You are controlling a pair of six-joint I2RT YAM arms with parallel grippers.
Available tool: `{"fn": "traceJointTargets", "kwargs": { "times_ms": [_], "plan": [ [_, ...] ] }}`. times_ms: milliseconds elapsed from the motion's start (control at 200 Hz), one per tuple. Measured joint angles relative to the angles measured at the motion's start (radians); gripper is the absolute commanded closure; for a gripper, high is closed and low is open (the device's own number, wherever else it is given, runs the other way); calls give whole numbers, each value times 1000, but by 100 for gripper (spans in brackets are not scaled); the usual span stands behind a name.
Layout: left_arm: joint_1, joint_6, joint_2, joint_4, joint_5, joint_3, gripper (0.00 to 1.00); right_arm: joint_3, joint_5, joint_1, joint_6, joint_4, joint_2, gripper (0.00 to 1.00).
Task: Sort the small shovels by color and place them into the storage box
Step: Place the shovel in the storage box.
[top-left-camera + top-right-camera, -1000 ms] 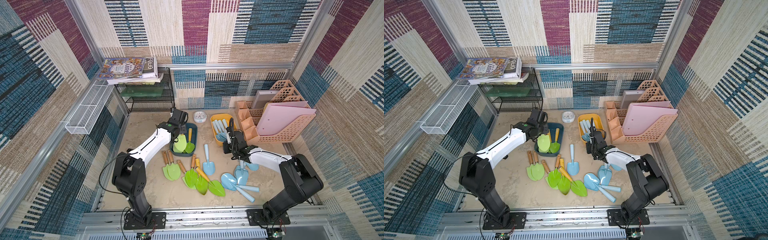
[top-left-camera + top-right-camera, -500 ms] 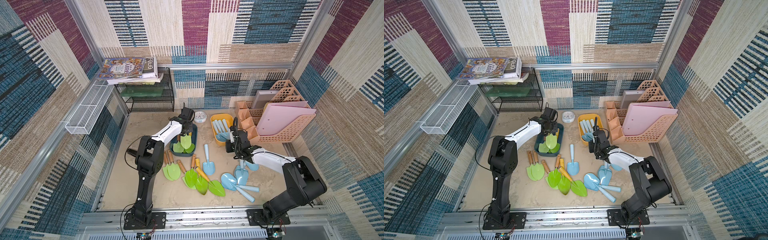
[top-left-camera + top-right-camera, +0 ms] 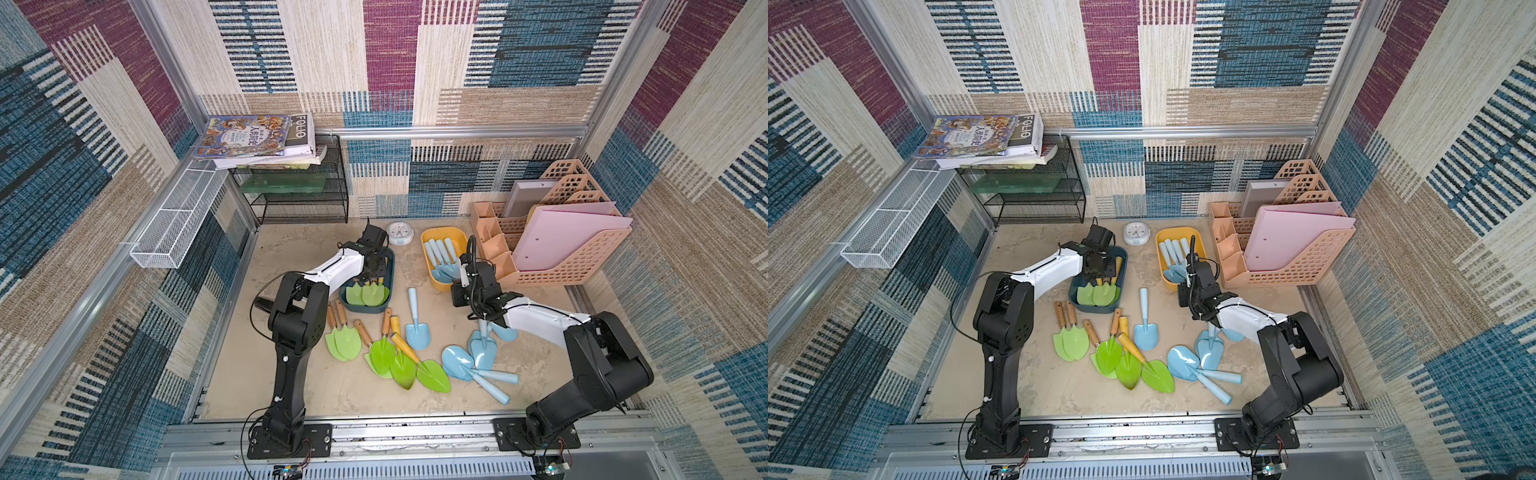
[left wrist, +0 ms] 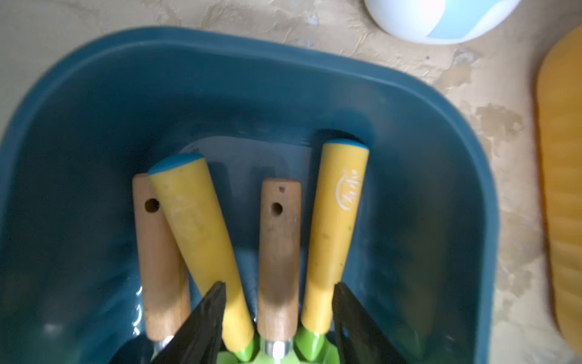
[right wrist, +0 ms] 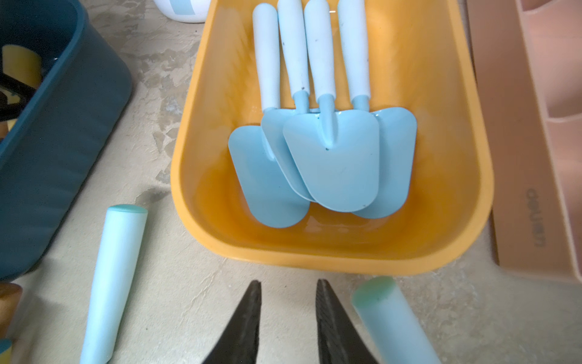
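The left gripper (image 4: pixel 278 285), jaws spread and clamping nothing, hangs over the handles of four lime-green-bladed shovels with wood or yellow handles (image 4: pixel 195 227), which lie in the dark teal plastic storage box (image 4: pixel 220 47) at the far middle. The right gripper (image 5: pixel 288 282), also parted and empty, hovers just near of the yellow plastic storage box (image 5: pixel 346 258) to the right, which holds four pale blue plastic shovels (image 5: pixel 340 164). More green shovels (image 3: pixel 384 355) and blue shovels (image 3: pixel 457 363) lie loose on the near beige tabletop (image 3: pixel 332 395).

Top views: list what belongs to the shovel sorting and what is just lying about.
Job: green shovels, blue shovels, dark blue box, yellow box.
Lying about: clock, books, black wire rack, pink file holder, white basket.
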Motion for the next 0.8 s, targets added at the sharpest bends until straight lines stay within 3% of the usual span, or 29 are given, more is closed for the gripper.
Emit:
{"fn": "traceJointTargets", "kwargs": {
  "times_ms": [245, 441, 616, 801],
  "plan": [
    [-11, -24, -217, 63, 0, -154, 44, -29, -16, 5, -14, 16, -81, 65],
    [-25, -79, -444, 169, -51, -475, 44, -28, -49, 67, -45, 13, -111, 63],
    [-42, -105, -512, 207, -93, -651, 42, 62, -81, 168, -67, 10, -34, 62],
    [-41, -117, -562, 230, -139, -690, 36, 143, -89, 193, -30, -18, 119, 61]
  ]
}}
